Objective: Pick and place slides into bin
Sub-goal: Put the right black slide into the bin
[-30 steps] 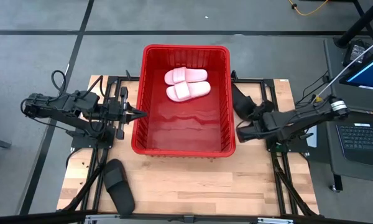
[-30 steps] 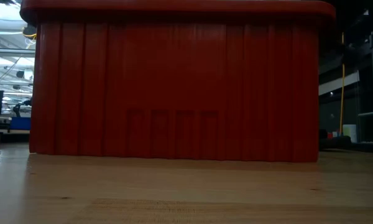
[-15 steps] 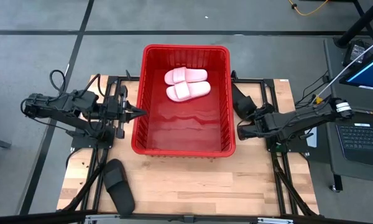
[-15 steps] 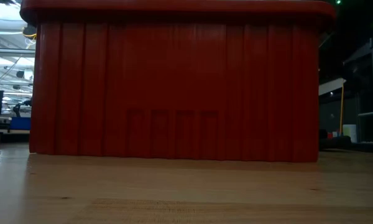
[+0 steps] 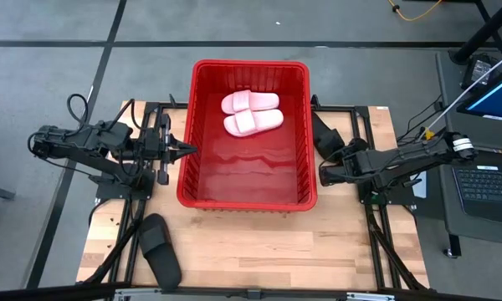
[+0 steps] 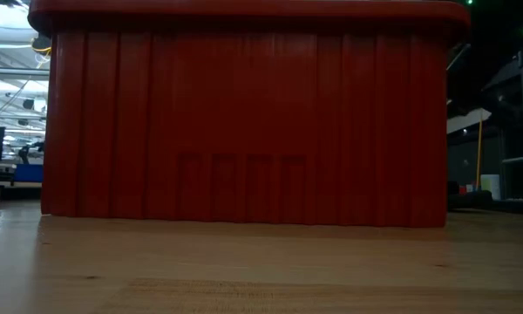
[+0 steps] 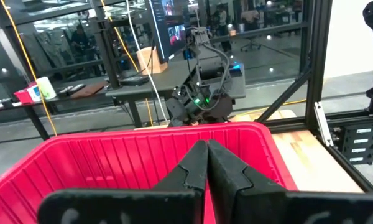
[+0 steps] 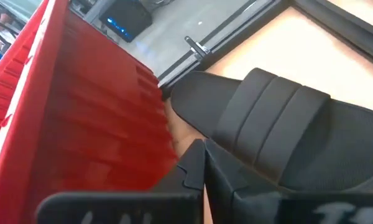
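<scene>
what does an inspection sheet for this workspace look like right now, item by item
surface: pale wooden table, on black frame.
job's things: large red plastic slotted bin holds two pale pink slide sandals; one black slide at table's front left, another black slide by the bin's right wall.
clutter: nothing seen.
grippers: left gripper shut, empty, at the bin's left rim; right gripper shut, empty, beside the right wall.
cables: black cable looped behind left arm.
surroundings: laptop right of table.

table (image 5: 259, 242): wood | on it: red bin (image 5: 184, 180), black slides (image 5: 161, 249) (image 5: 325, 134)
</scene>
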You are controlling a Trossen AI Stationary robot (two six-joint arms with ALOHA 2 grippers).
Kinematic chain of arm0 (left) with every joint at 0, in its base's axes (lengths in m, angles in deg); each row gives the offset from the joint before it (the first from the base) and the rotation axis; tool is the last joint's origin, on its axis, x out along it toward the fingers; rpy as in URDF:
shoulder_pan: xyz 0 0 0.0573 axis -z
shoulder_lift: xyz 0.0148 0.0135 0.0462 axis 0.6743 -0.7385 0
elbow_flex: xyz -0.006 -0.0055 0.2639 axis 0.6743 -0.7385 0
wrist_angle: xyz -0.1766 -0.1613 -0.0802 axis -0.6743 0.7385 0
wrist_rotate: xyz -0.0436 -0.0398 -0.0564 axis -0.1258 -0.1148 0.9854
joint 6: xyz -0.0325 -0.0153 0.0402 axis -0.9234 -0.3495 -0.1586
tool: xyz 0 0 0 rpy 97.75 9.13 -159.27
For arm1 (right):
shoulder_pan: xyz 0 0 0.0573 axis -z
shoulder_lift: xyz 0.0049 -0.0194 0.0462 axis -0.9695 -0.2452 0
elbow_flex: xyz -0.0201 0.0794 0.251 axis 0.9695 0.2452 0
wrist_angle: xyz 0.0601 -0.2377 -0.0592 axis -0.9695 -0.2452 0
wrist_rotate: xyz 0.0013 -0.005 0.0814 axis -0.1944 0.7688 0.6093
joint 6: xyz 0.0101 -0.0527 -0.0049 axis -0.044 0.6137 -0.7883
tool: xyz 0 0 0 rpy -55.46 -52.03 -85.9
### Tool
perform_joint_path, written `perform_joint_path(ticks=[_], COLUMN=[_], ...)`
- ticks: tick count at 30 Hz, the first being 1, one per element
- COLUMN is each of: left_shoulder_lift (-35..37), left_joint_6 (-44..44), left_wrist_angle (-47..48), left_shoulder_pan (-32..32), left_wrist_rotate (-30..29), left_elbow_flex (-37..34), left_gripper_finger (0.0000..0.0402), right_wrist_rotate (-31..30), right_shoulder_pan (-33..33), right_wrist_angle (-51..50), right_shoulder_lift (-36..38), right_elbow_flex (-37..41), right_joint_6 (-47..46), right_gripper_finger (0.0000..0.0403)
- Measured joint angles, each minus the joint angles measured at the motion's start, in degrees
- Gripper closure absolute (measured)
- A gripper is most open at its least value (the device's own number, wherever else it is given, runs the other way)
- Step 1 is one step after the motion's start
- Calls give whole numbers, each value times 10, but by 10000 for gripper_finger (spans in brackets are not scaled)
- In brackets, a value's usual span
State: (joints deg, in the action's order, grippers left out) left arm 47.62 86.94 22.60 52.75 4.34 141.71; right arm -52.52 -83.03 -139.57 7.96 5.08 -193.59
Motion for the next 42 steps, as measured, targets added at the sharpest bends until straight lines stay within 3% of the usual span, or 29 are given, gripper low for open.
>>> perform_joint_path(ticks=[7, 13, 17, 30, 35, 42], left_shoulder_lift=[0, 0, 0, 0, 0, 0], left_joint_6=[0, 0, 0, -4, -15, -15], left_wrist_angle=[0, 0, 0, 5, 8, 7], left_shoulder_pan=[0, 0, 0, 0, 0, 0], left_wrist_rotate=[0, 0, 0, 0, 0, 0], left_elbow_flex=[0, 0, 0, 0, 0, 0], left_gripper_finger=[399, 394, 399, 396, 400, 394], right_wrist_rotate=[3, 82, 90, 124, 122, 75], right_shoulder_pan=[0, 2, 2, 6, 6, 24], right_wrist_angle=[3, -1, -1, -33, 40, 122], right_shoulder_lift=[0, 0, 0, 0, 0, 0], right_elbow_flex=[0, 0, 0, 13, 64, 124], right_joint_6=[2, -33, -46, -61, -63, -73], right_gripper_finger=[306, 220, 190, 172, 172, 172])
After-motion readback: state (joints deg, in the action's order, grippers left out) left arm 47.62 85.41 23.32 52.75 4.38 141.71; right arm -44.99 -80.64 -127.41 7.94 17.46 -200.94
